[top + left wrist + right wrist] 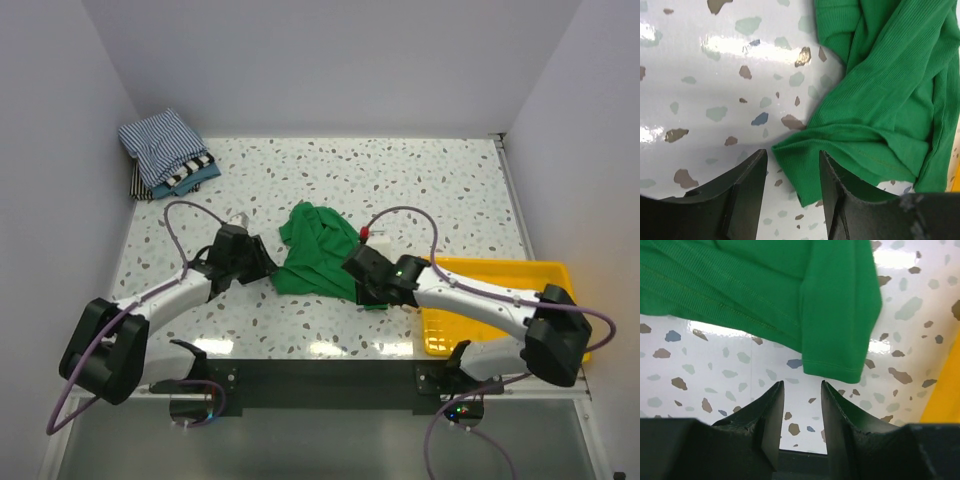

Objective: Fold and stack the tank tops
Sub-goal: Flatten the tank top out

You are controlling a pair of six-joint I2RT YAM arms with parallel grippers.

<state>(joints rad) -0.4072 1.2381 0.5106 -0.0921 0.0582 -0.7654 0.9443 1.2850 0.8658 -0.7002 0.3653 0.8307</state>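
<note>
Green tank top (315,250) lies rumpled, not yet folded, its hems just ahead of your left gripper (792,152) and right gripper (802,385), both half-open and empty (other tops (165,150) sit stacked well beyond the left jaws).

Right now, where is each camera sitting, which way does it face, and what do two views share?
Top external: above and behind the bases, looking down at the speckled white table; the left arm and right arm show.
Left wrist: on the left arm, facing the plain bright green cloth tank top past its open left claw.
Right wrist: on the right arm, facing that top's hem past its open right claw.
Shared: both wrist views show the green top.
</note>
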